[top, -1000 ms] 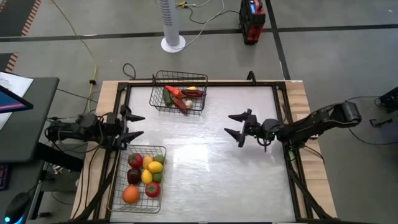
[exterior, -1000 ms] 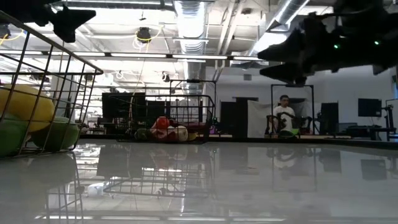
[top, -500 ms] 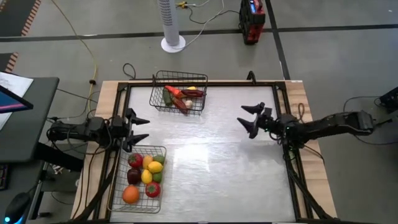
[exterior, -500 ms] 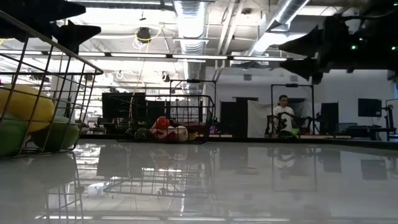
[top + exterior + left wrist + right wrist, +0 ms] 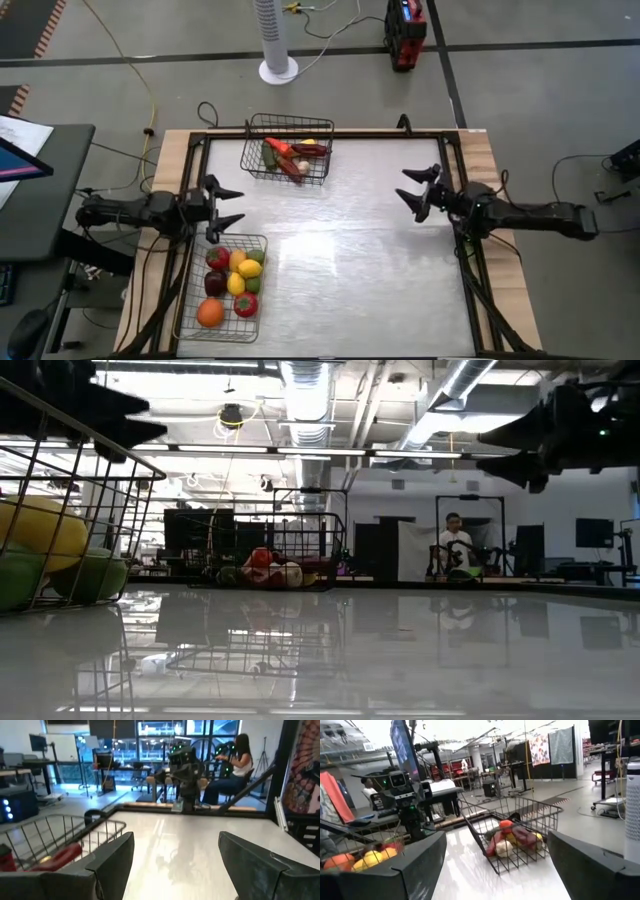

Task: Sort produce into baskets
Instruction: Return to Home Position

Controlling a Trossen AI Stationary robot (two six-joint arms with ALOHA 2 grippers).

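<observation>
Two dark wire baskets stand on the white table. The far basket (image 5: 287, 148) holds a carrot, a chilli and other long vegetables; it also shows in the right wrist view (image 5: 512, 837). The near-left basket (image 5: 222, 287) holds red, yellow, green and orange round fruits. My left gripper (image 5: 226, 206) is open and empty at the table's left edge, just beyond the near-left basket. My right gripper (image 5: 418, 190) is open and empty near the table's right edge. No produce lies loose on the table.
A black frame (image 5: 452, 160) runs round the table's edges. The table's middle (image 5: 340, 250) is bare white surface. A white fan base (image 5: 278, 70) and a red device (image 5: 406, 35) stand on the floor beyond the far edge. A person (image 5: 456, 545) sits in the room behind.
My right gripper has drawn back from the table's middle toward its right edge, staying open. My left gripper has shifted slightly out over the table toward the right. Nothing else has moved.
</observation>
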